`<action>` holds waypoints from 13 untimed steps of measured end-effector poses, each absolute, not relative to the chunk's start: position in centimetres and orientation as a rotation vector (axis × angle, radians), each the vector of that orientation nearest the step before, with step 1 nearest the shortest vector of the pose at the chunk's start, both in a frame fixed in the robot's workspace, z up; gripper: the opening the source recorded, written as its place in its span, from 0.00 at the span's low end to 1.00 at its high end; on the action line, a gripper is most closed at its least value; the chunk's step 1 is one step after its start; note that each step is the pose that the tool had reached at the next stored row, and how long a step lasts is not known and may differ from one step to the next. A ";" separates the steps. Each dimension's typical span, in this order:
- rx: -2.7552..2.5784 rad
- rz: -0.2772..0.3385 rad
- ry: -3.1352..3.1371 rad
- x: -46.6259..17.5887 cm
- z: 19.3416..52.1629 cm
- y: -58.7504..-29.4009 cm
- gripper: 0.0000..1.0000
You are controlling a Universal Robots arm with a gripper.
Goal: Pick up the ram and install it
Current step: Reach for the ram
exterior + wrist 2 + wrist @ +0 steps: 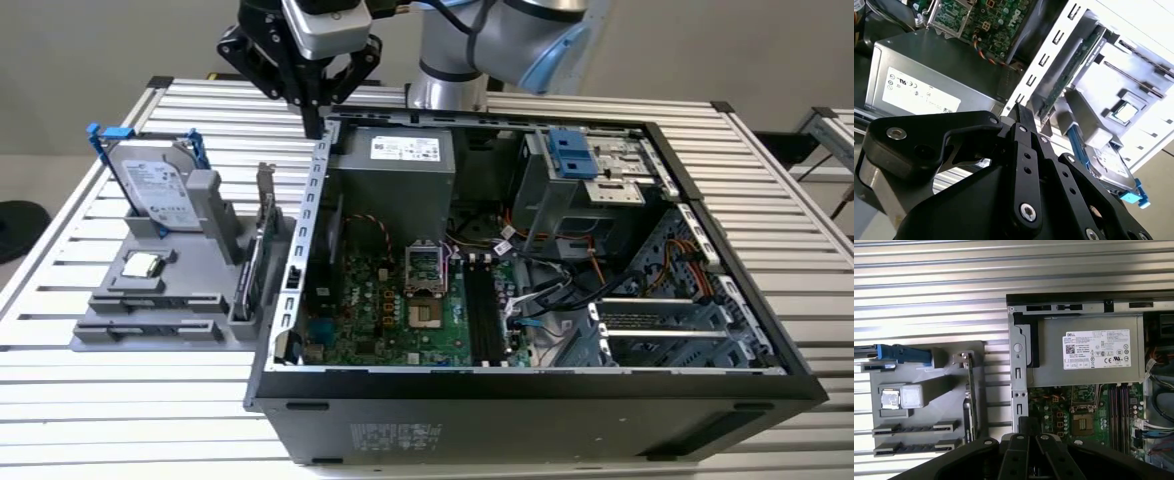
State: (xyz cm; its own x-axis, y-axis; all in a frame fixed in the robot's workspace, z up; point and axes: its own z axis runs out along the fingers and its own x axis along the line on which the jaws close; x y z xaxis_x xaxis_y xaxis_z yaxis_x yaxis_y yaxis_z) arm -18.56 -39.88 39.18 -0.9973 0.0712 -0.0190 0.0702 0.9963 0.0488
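Observation:
My gripper (315,126) hangs above the rear left corner of the open computer case (287,340), its black fingers together with nothing between them. Both wrist views show the fingertips (1023,114) meeting over the case's metal edge (1018,390). The ram (915,429) seems to be the dark narrow strip standing edge-on in a slot of the grey holder (107,335) to the exterior view's left of the case; a second like strip (914,445) sits beside it. The motherboard's black memory slots (483,312) lie inside the case, well away from the gripper.
On the holder stand a silver hard drive with blue brackets (150,180), a square processor chip (142,265) and an upright green card (254,265). Inside the case are the grey power supply (394,165), a drive cage (581,170) and loose cables (547,295).

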 end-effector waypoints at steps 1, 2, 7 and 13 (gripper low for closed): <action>0.110 0.075 3.118 -18.6 39.2 -39.9 0.00; 0.110 0.075 3.118 -18.7 39.2 -39.9 0.00; 0.110 0.075 3.118 -19.1 39.2 -39.9 0.00; 0.110 0.075 3.118 -19.4 39.2 -39.9 0.00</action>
State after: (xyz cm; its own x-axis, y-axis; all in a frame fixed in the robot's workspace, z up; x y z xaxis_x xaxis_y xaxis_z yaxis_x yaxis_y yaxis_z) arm -19.37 -39.89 39.16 -0.9973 0.0712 -0.0190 0.0702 0.9963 0.0488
